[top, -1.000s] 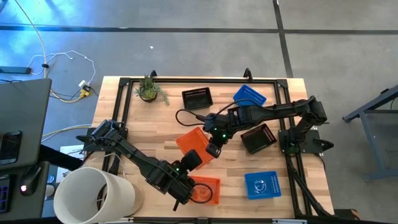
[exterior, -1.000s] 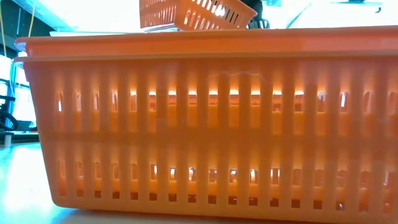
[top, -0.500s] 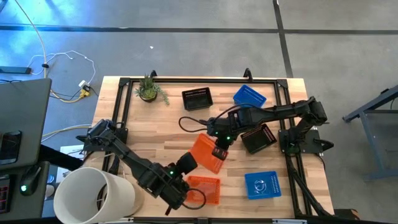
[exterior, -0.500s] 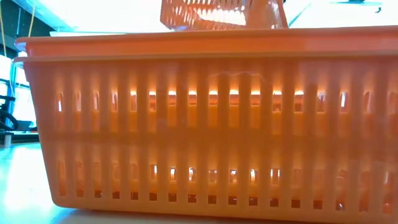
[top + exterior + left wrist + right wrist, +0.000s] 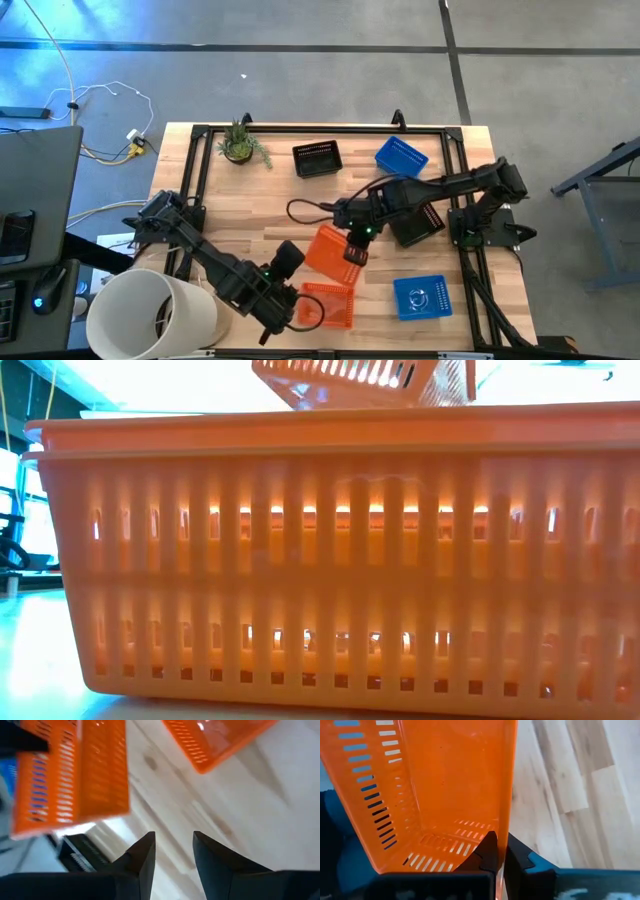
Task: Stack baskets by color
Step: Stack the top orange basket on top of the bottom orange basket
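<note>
My right gripper (image 5: 355, 252) is shut on an orange basket (image 5: 328, 248) and holds it tilted above the table's middle front. It shows in the low view over the stack as the held basket (image 5: 370, 380). Two nested orange baskets (image 5: 325, 305) sit on their bottoms near the front edge. My left gripper (image 5: 287, 255) hangs open to the left of the held basket, with nothing between its fingers (image 5: 145, 850). Elsewhere on the table lie two black baskets (image 5: 317, 158) (image 5: 415, 222) and two blue baskets (image 5: 401, 154) (image 5: 421, 297). My right gripper pinches one side wall of the orange basket at its rim (image 5: 506, 827), one finger inside the basket and one outside. The fingers slant down from the table's right. The basket is lifted clear of the table and tilted.
A big white bucket (image 5: 150, 315) stands at the front left corner beside my left arm. A small potted plant (image 5: 238, 143) is at the far left. A black frame (image 5: 200, 135) runs around the wooden tabletop.
My right gripper has carried the orange basket toward the near edge and a little to the right, and the basket has turned and tipped on the way. My left gripper has drawn back toward the table's left, away from that basket, and has rolled.
</note>
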You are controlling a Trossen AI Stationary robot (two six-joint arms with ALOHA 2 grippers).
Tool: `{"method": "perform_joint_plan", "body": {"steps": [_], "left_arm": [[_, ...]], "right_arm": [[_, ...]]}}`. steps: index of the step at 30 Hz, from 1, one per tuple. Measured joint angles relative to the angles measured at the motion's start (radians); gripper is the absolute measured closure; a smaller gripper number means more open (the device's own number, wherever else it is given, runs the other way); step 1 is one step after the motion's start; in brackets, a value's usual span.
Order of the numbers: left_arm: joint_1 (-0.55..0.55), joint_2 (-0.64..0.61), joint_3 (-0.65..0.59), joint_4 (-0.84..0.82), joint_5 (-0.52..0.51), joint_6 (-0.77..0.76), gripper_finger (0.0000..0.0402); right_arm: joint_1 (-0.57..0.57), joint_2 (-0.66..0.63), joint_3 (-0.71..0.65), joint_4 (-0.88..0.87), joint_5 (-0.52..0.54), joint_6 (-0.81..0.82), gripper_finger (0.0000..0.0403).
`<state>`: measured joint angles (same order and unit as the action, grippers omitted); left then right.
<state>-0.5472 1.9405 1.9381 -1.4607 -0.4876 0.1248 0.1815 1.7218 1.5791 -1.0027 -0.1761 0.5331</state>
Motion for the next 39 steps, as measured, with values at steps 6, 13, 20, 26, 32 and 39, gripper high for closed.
{"method": "perform_joint_plan", "body": {"steps": [6, 13, 20, 26, 32, 39], "left_arm": [[-0.017, -0.043, -0.016, -0.014, 0.037, -0.084, 0.0284], [-0.022, -0.171, -0.173, 0.076, 0.03, -0.187, 0.0284], [-0.014, -0.326, -0.413, 0.232, 0.003, -0.283, 0.0284], [0.007, -0.474, -0.611, 0.451, -0.005, -0.309, 0.0284], [0.039, -0.573, -0.75, 0.633, -0.014, -0.363, 0.0284], [0.084, -0.619, -0.831, 0.658, -0.054, -0.437, 0.0284]], "right_arm": [[0.047, 0.001, 0.001, 0.021, -0.001, 0.0, 0.0402], [0.096, 0.001, 0.002, 0.039, -0.013, -0.002, 0.0402], [0.116, 0.001, 0.002, 0.092, -0.043, 0.008, 0.0403], [0.104, 0.002, 0.002, 0.125, -0.052, 0.008, 0.0403], [0.086, 0.002, 0.003, 0.143, -0.079, 0.008, 0.0403], [0.072, 0.002, 0.006, 0.158, -0.089, 0.004, 0.0403]]}}
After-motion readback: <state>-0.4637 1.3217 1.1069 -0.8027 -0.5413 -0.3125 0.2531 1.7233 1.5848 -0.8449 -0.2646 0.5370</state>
